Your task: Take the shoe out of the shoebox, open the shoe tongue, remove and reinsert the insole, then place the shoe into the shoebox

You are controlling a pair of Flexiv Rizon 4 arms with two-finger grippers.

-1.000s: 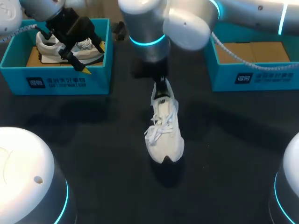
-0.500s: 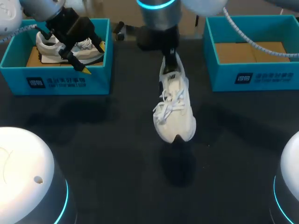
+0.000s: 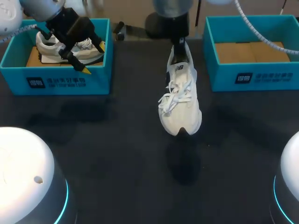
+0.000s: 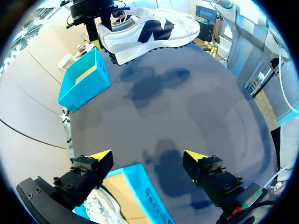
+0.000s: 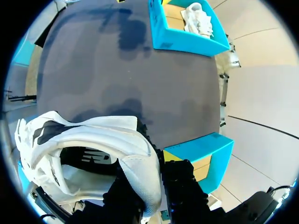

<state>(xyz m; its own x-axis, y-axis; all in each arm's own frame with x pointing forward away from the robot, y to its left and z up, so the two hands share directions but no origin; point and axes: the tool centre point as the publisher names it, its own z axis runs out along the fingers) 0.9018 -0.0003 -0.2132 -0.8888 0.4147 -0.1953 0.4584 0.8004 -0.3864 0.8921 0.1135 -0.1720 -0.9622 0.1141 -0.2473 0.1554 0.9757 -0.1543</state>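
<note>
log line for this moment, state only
right fingers: shut on white shoe heel, shoe off the table | left fingers: open above left shoebox | box holds second shoe

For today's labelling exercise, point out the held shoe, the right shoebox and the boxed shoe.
held shoe (image 3: 180,100): head view, on its laced upper.
right shoebox (image 3: 266,77): head view, on its front wall.
boxed shoe (image 3: 46,45): head view, on its white upper.

Left arm (image 3: 42,7) enters at the upper left of the head view. Left gripper (image 3: 93,58) angles down toward the frame's middle, fingers spread wide, both yellow tips bare, gripping nothing. Right arm (image 3: 172,7) sits at top centre, last link pointing straight down. Right gripper (image 3: 179,45) is clamped on the heel of the shoe (image 3: 180,100), one dark finger on each side of the collar in the right wrist view.
</note>
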